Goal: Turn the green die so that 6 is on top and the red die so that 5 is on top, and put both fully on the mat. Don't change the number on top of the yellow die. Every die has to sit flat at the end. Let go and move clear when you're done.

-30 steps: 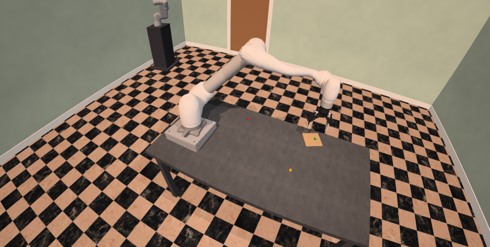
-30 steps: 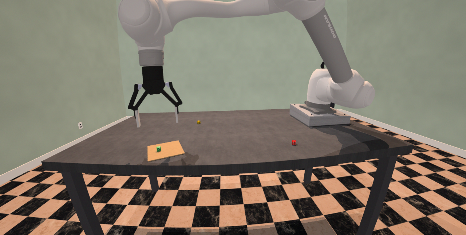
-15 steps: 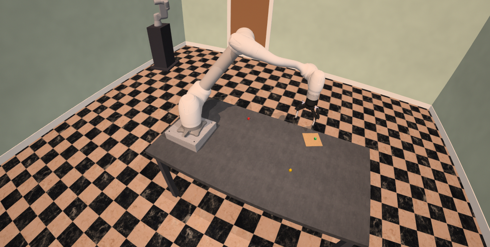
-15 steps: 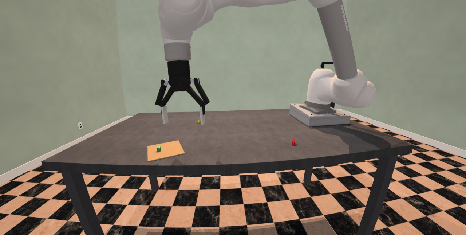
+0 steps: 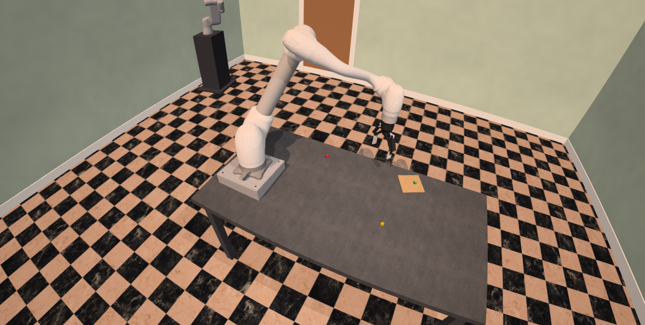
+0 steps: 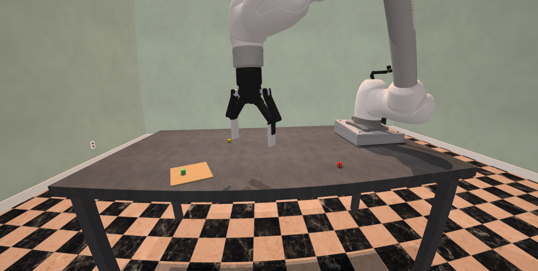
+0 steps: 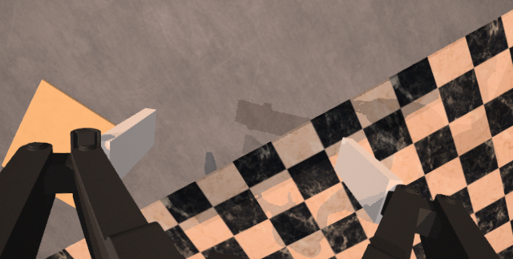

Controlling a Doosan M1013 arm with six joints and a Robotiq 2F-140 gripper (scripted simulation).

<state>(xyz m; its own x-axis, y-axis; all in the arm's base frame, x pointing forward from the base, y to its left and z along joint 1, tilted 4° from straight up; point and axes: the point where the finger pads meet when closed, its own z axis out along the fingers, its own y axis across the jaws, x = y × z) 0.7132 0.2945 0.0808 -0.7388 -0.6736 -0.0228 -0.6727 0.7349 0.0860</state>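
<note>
My gripper point(image 5: 382, 147) point(image 6: 253, 142) point(image 7: 249, 141) is open and empty, high above the table's edge between the mat and the red die. The green die point(image 5: 414, 182) point(image 6: 183, 171) sits flat on the orange mat point(image 5: 405, 187) point(image 6: 197, 173) point(image 7: 44, 107); in the wrist view the die is not seen and a finger covers part of the mat. The red die point(image 5: 327, 156) point(image 6: 339, 164) sits on the table, off the mat, towards the arm's base. The yellow die point(image 5: 382, 223) point(image 6: 229, 140) sits on the table away from the mat. The top numbers are too small to read now.
The dark grey table point(image 5: 315, 214) point(image 6: 286, 160) point(image 7: 240, 30) carries the arm's base plate point(image 5: 259, 190) point(image 6: 361, 140) at one end. The checkered floor shows past the table's edge under the gripper. A second arm on a black pedestal point(image 5: 214, 61) stands far off by the wall.
</note>
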